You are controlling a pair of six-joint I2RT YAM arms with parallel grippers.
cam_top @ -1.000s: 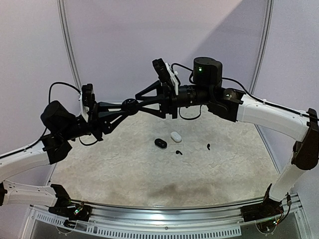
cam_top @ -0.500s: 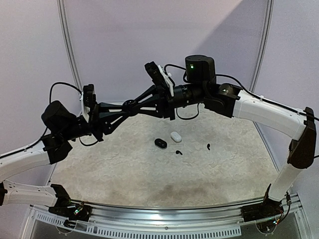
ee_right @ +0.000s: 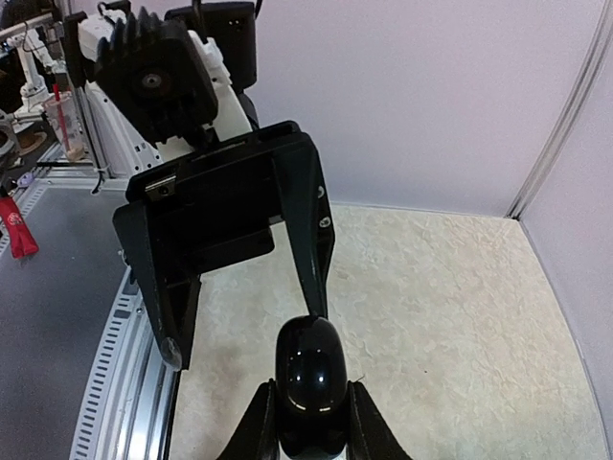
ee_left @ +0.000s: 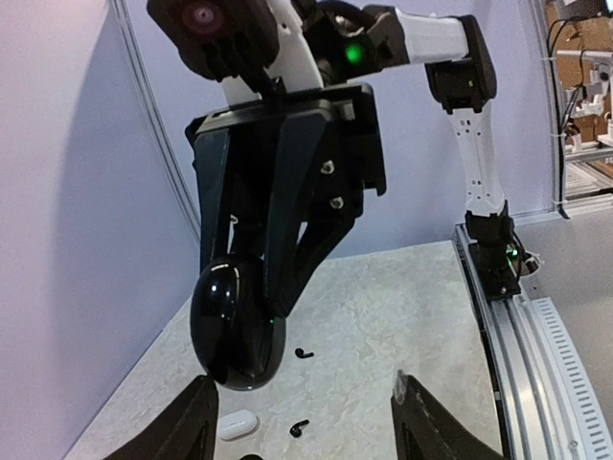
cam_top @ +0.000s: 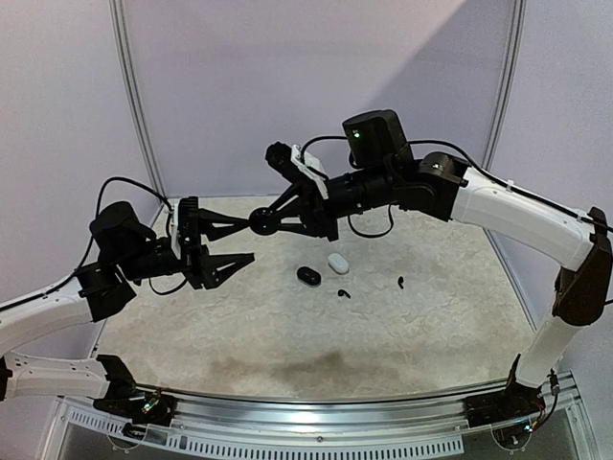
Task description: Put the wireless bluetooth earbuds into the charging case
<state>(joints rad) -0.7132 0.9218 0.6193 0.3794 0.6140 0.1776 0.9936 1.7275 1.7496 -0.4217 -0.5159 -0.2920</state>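
Note:
My right gripper is shut on a glossy black charging case, held in the air above the table's back left. In the left wrist view the same case hangs between the right arm's black fingers. My left gripper stands open just below and left of the case, apart from it, with nothing between its fingers. Two black earbuds lie on the table, right of centre. They also show as two small earbuds in the left wrist view.
A second black case and a white case lie side by side mid-table, near the earbuds. The white case sits well below my left gripper. The marbled tabletop is walled at the back, with a metal rail along the near edge.
My left gripper has let go of the black case, opened and moved down. My right gripper closed on the case and now holds it alone, shifted slightly down.

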